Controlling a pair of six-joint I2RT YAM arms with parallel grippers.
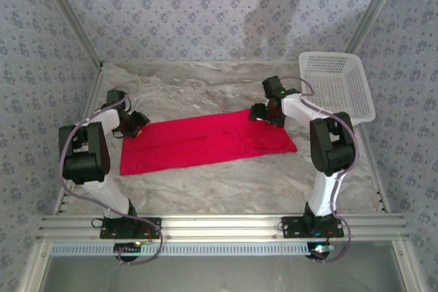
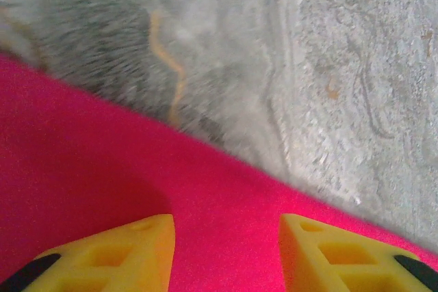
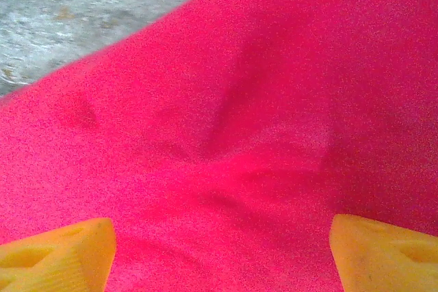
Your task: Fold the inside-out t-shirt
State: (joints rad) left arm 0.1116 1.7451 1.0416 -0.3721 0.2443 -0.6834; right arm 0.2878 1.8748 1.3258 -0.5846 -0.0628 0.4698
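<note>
The inside-out t-shirt (image 1: 205, 143) lies flat across the middle of the table (image 1: 205, 90) as a long red band running left to right, its right end a little farther back than its left. Spread like that, it looks ready for a fold along its length, I'd say, and that would explain an arm at each end.

The left gripper (image 1: 139, 121) sits at the shirt's far left corner. In its wrist view the yellow fingers (image 2: 130, 251) stand apart just above the cloth edge, gripping nothing I can see.

The right gripper (image 1: 263, 115) is at the far right corner, jaws spread wide over rumpled fabric, released rather than pinching.

Both arms reach forward from their bases with elbows raised and wrists tipped down toward the cloth. A white plastic basket (image 1: 339, 83) stands beyond the right arm, apart from the shirt.
</note>
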